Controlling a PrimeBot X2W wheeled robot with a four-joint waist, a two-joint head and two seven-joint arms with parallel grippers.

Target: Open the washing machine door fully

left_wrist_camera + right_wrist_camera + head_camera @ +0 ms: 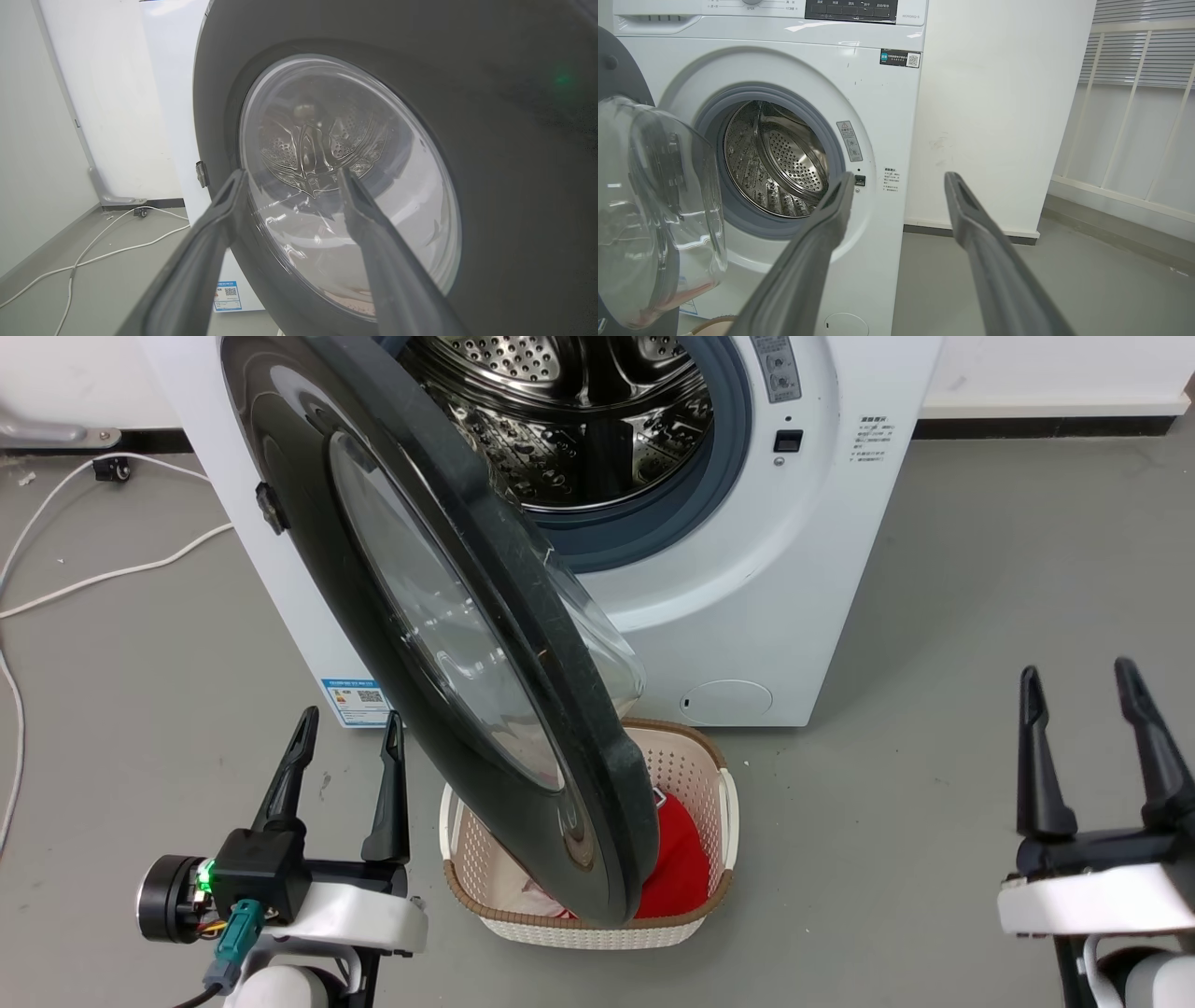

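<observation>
The washing machine is a white front-loader with its steel drum showing. The washing machine door, a glossy black disc with a clear glass bowl, stands swung out to about a right angle, its free edge over the basket. My left gripper is open and empty, just left of the door's outer face. In the left wrist view the door is close ahead of the left gripper. My right gripper is open and empty at the lower right, well away from the machine.
A cream perforated laundry basket with red cloth stands on the grey floor under the door's edge. White cables trail across the floor at the left. A white wall panel stands right of the machine.
</observation>
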